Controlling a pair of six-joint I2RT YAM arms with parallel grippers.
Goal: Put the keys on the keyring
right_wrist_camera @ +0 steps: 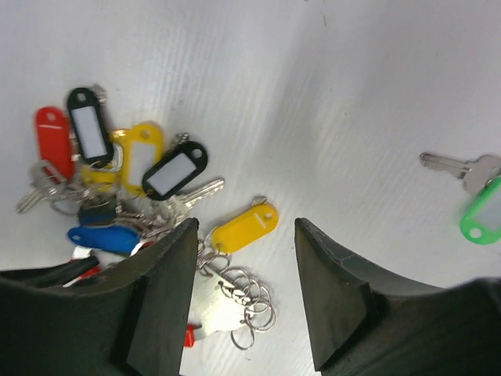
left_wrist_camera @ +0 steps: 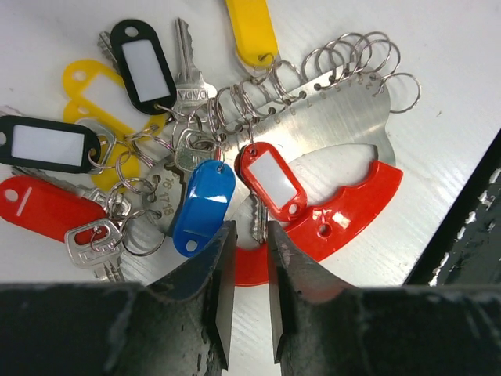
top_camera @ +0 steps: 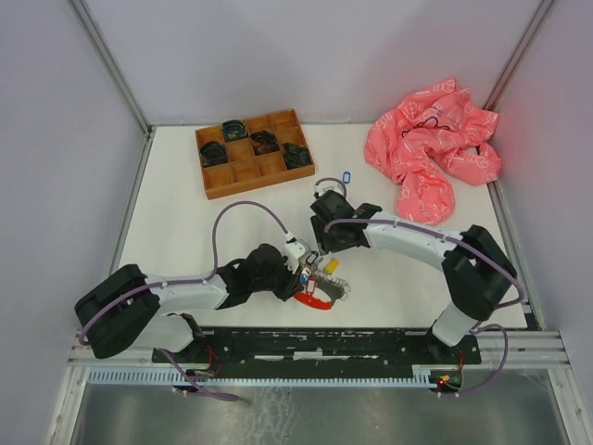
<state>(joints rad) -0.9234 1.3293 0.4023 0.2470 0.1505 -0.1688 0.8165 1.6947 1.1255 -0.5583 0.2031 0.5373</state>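
Note:
The keyring (left_wrist_camera: 337, 117) is a silvery fan-shaped plate carrying several small split rings, with a red plastic crescent (left_wrist_camera: 344, 207) along one edge. It lies flat on the white table, and the crescent (top_camera: 313, 299) also shows from above. Keys with blue (left_wrist_camera: 202, 207), red (left_wrist_camera: 272, 184), black (left_wrist_camera: 145, 63) and yellow (left_wrist_camera: 252, 31) tags hang on its rings in a bunch. My left gripper (left_wrist_camera: 250, 235) hovers over the crescent. Its jaws stand a narrow gap apart, with a key tip between them beside the right finger. My right gripper (right_wrist_camera: 245, 227) stands partly open above the yellow tag (right_wrist_camera: 244, 227) and holds nothing.
A loose key with a green tag (right_wrist_camera: 481, 207) lies apart from the bunch, and a loose tagged key (top_camera: 346, 174) shows from above. A wooden compartment tray (top_camera: 213, 181) sits at the back left and a crumpled pink bag (top_camera: 431, 153) at the back right. A black rail (top_camera: 324, 343) runs along the near edge.

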